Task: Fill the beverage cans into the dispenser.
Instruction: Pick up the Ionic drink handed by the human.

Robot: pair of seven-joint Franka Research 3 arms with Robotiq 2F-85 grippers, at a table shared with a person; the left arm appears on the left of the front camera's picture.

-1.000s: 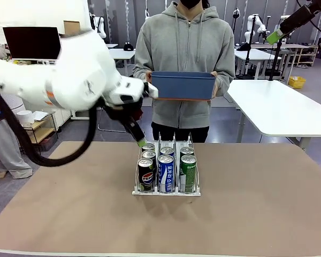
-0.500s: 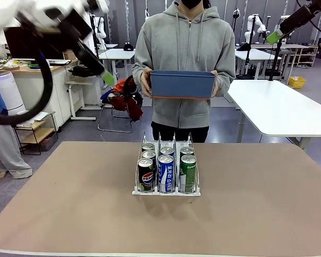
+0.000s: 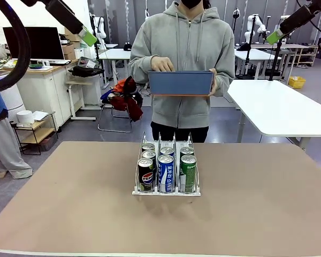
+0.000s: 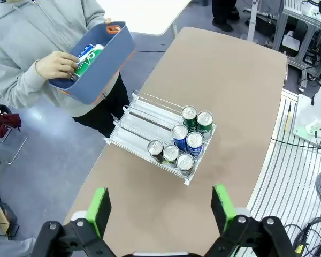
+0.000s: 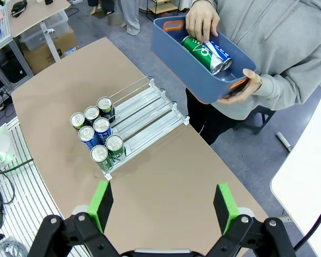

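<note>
Dispenser [image 3: 166, 193] mid-worktop [image 3: 257, 203], beverage cans [image 3: 166, 172] packed at the front of all three lanes. At 12 o'clock from it, person holds blue bin [image 3: 181, 84], one hand [image 3: 161, 65] inside on two loose cans [image 5: 206, 52]. Left end effector [image 4: 160, 206] and right end effector [image 5: 163, 202] high above worktop, fingers apart, empty.

Black can [image 3: 145, 175], front of the left lane of the dispenser [image 3: 166, 193]: round red, white and blue Pepsi emblem; no words legible.
Blue can [image 3: 166, 174], front of the middle lane: white lettering running up its side, reading as Pocari Sweat in Korean.
Green can [image 3: 188, 172], front of the right lane: print too small to read.
Two loose cans [image 5: 206, 51] in the blue bin [image 5: 187, 69]: white marks, blurred, unreadable.
</note>
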